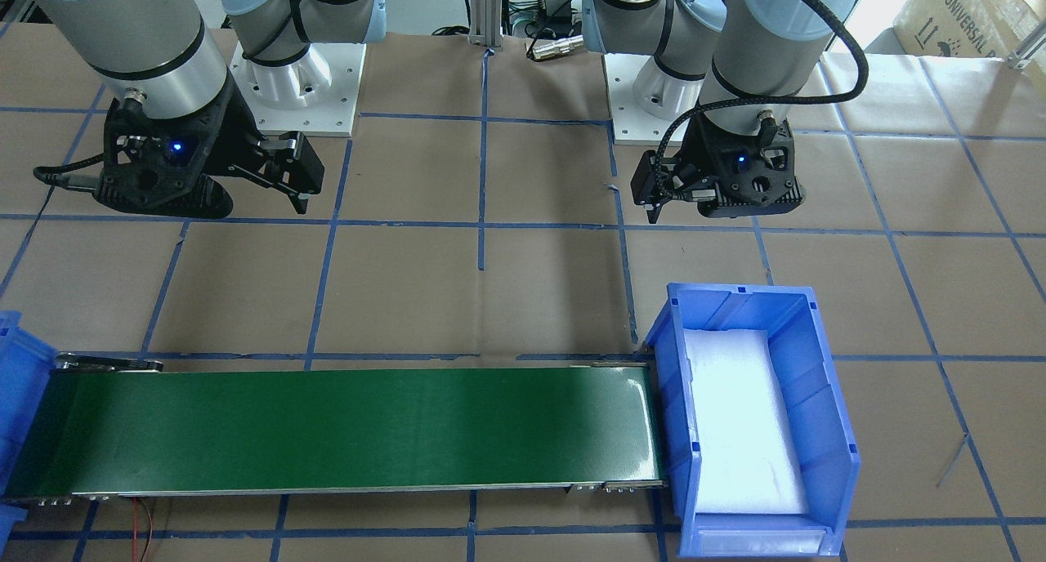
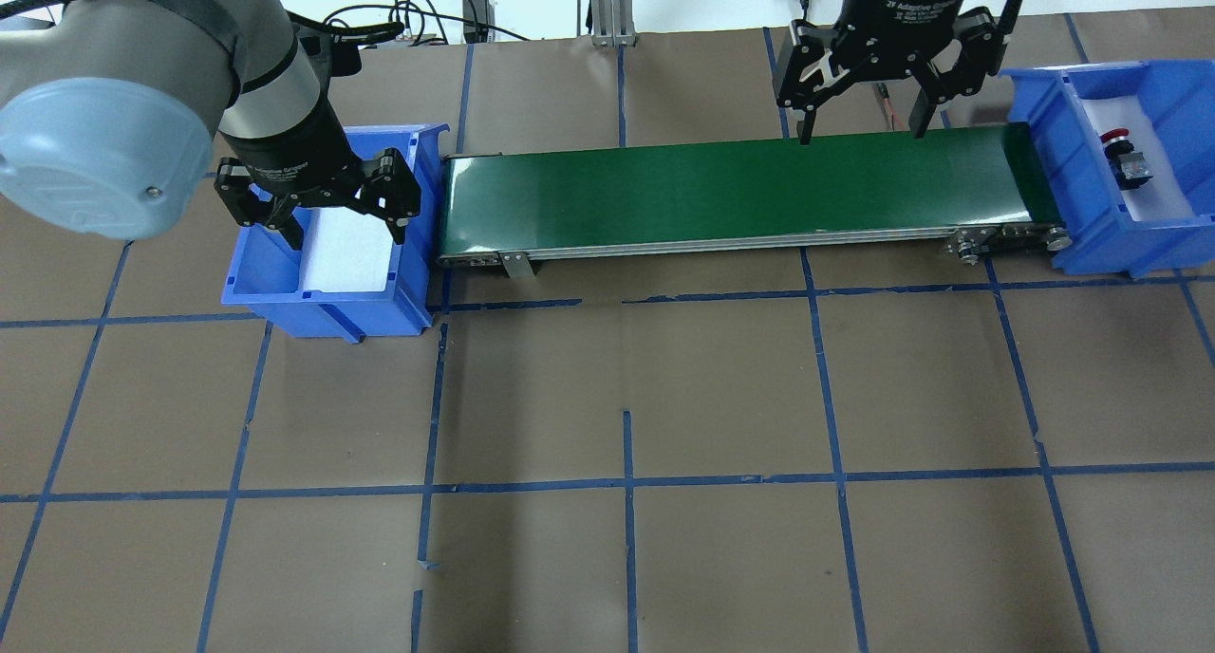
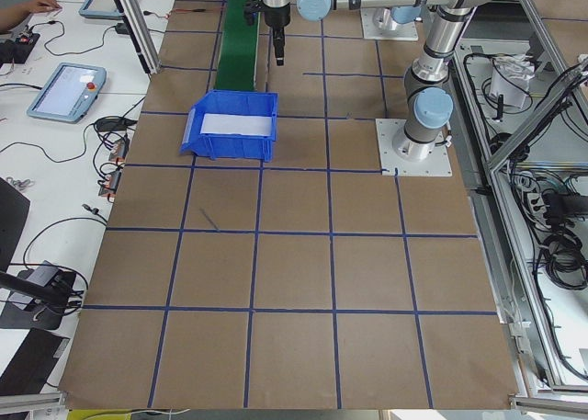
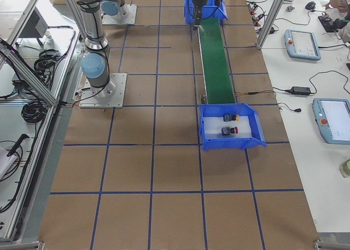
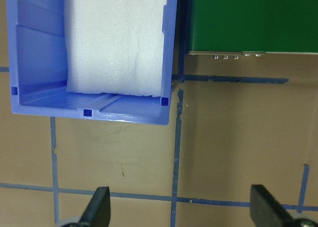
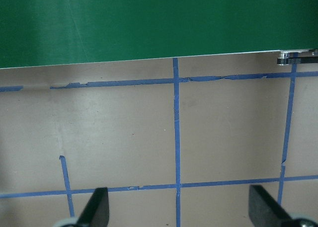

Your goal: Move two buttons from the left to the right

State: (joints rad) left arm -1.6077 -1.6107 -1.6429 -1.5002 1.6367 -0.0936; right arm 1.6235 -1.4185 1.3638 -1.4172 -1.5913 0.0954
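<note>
Both buttons lie on the white foam in the right blue bin (image 2: 1163,231) at the belt's right end. The red button (image 2: 1116,140) has its mushroom cap up-left; the exterior right view shows it (image 4: 228,131) beside the yellow button (image 4: 229,118). My left gripper (image 2: 346,235) is open and empty above the left blue bin (image 2: 327,307), which holds only white foam (image 5: 117,38). My right gripper (image 2: 862,133) is open and empty, hanging over the far edge of the green conveyor belt (image 2: 740,193), left of the right bin.
The belt runs between the two bins on a brown paper table marked with blue tape squares. The arm bases (image 1: 298,76) stand behind the belt. Cables and a power adapter (image 2: 475,12) lie at the table's far edge.
</note>
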